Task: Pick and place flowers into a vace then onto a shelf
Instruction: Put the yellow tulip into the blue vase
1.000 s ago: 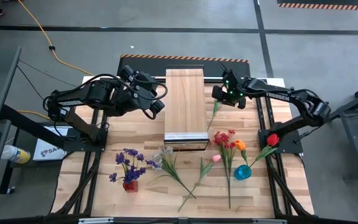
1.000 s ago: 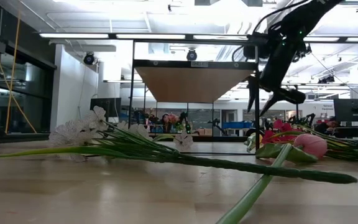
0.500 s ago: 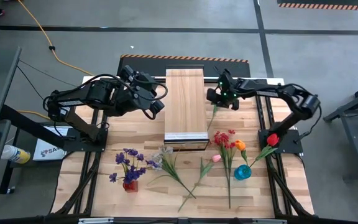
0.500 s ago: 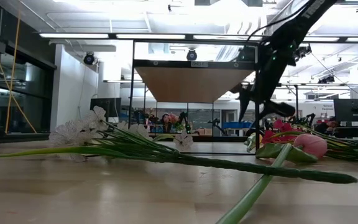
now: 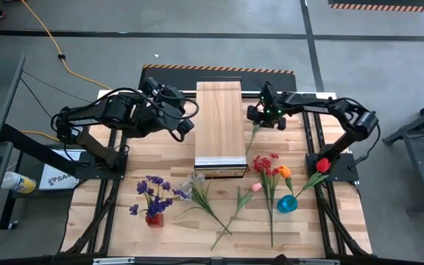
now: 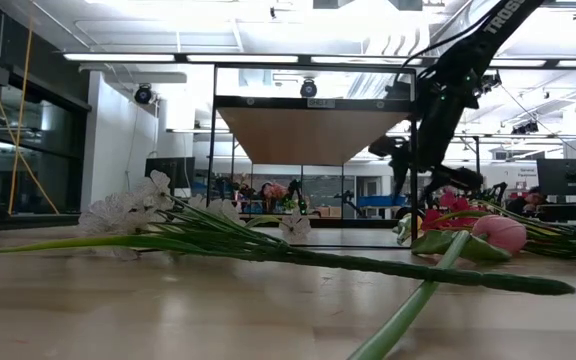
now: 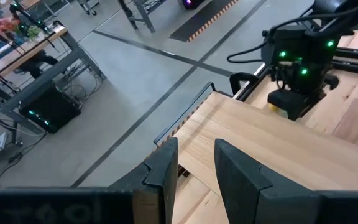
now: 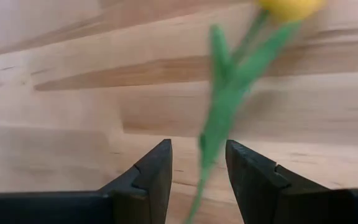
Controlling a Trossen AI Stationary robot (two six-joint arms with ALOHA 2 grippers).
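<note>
Overhead, the right pincer [image 5: 266,118] hangs beside the shelf [image 5: 219,125], just above a yellow tulip [image 5: 254,132]; the left pincer [image 5: 185,121] waits on the shelf's other side. Nearer lie loose flowers [image 5: 269,171], so most work remains. Its wrist view shows the stem [image 8: 219,118] between parted fingers [image 8: 151,177], not yet clamped. The left wrist view shows its fingers [image 7: 238,177] slightly apart, empty.

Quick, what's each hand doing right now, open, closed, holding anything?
Left hand: open, empty, beside the shelf.
Right hand: open, above the yellow tulip, stem between its fingers, not gripped.
</note>
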